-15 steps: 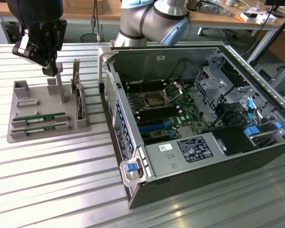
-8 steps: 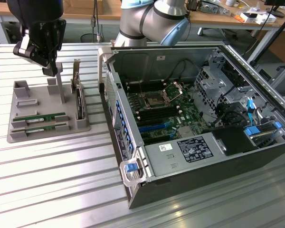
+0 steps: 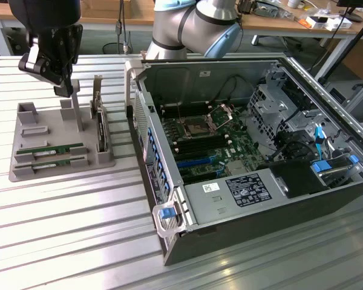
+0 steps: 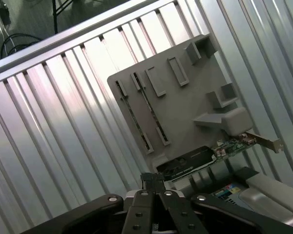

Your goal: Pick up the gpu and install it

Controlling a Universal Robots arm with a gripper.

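In the exterior view the arm angles down at the view's left, with the gripper (image 3: 65, 89) fingers pressed together above the gray holder (image 3: 23, 171). There the gpu (image 3: 57, 149) lies slotted near the two green sticks. In the wrist view the gripper (image 4: 152, 187) hangs over the holder (image 4: 185, 117) on the ribbed metal table (image 4: 49, 136).

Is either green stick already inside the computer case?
No: both green sticks lie in the grey tray, outside the computer case.
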